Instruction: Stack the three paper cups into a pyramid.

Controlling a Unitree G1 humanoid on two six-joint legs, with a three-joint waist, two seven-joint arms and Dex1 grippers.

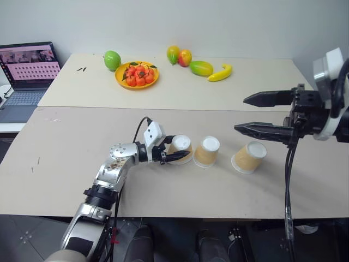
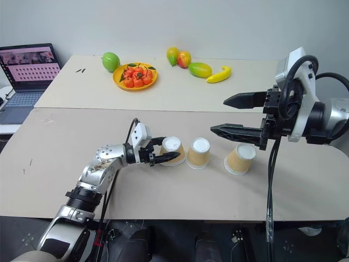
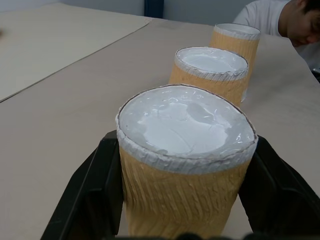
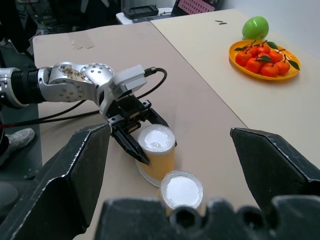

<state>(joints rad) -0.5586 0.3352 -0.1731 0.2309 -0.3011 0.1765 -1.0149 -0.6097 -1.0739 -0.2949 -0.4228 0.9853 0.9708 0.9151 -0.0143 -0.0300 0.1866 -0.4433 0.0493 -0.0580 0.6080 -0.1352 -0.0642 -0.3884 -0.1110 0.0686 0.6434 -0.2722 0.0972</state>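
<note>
Three paper cups in a row on the tan table, all upside down, white bases up, none stacked. Left cup clamped between the left gripper fingers, one black finger on each side of its tan wall, seen close in the left wrist view. Middle cup just beside it, apart, not touching. Right cup a bit farther along, resting flat on the table. Right gripper raised above the table, fingers spread wide, empty, pointing toward the row, hovering over the space near the right cup. On the far table: orange plate of small red fruit, green apple, mangoes, banana. Laptop at far left.
</note>
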